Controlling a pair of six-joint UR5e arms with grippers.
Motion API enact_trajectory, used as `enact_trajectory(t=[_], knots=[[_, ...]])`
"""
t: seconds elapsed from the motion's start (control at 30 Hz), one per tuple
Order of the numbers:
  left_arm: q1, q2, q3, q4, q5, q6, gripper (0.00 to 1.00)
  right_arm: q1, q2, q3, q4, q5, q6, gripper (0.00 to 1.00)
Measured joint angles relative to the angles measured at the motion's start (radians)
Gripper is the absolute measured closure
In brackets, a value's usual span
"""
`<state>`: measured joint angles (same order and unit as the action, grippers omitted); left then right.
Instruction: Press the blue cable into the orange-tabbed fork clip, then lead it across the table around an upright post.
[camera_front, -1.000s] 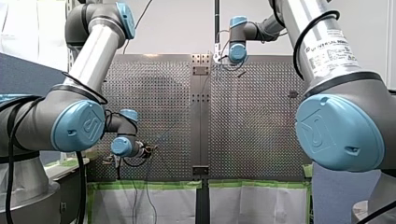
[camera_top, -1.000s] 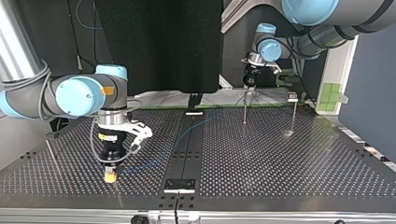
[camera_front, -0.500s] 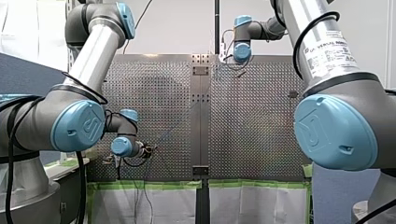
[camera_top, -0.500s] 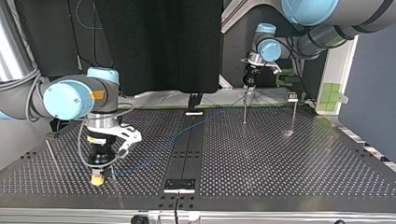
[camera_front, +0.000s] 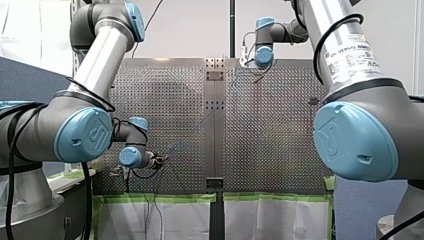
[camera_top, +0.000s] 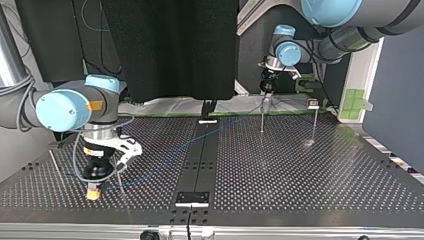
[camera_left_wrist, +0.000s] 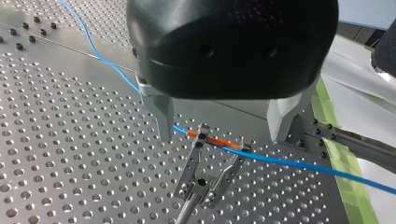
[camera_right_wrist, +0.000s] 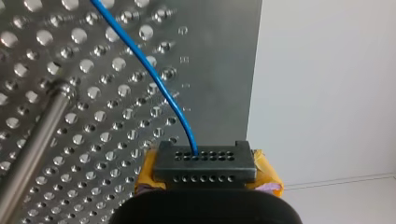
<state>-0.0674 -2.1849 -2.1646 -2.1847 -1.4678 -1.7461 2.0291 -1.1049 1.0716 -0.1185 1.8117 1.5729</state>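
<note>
In the left wrist view the metal fork clip (camera_left_wrist: 208, 173) stands on a thin stem below my left gripper (camera_left_wrist: 219, 136). The blue cable (camera_left_wrist: 299, 164), with an orange sleeve (camera_left_wrist: 215, 140), lies across the clip's two prong tips. My left gripper is open, one metal finger on each side of the clip, touching nothing. In the top view that gripper (camera_top: 266, 93) hangs over the clip at the far edge. The blue cable (camera_top: 170, 155) runs slanting to my right gripper (camera_top: 93, 191) at the view's left. Its yellow pads (camera_right_wrist: 264, 171) are shut on the black block at the blue cable's end.
An upright post (camera_top: 261, 117) carries the clip. A second post (camera_top: 314, 122) with a small head stands to its right in the top view. A metal post (camera_right_wrist: 32, 144) rises beside my right gripper. A thin rod (camera_top: 54, 162) stands at the top view's left.
My right gripper has moved toward the top view's left and slightly nearer the camera, dragging the blue cable with it. My left gripper has stayed open over the clip.
</note>
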Motion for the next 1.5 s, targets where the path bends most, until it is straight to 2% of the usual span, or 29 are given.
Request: enact_trajectory(t=[0.53,1.03,1.5], knots=[[0.0,0.0,0.0,0.003,-0.001,0.001,0.0,-0.04,0.001,0.0,0.042,0.014,-0.002,1.0],[-0.003,0.0,0.0,0.004,-0.001,0.001,0.0,-0.081,0.001,0.001,0.068,0.015,0.004,1.0],[-0.004,0.0,0.0,0.007,-0.001,0.002,0.0,-0.094,0.004,0.031,0.071,0.024,0.008,1.0]])
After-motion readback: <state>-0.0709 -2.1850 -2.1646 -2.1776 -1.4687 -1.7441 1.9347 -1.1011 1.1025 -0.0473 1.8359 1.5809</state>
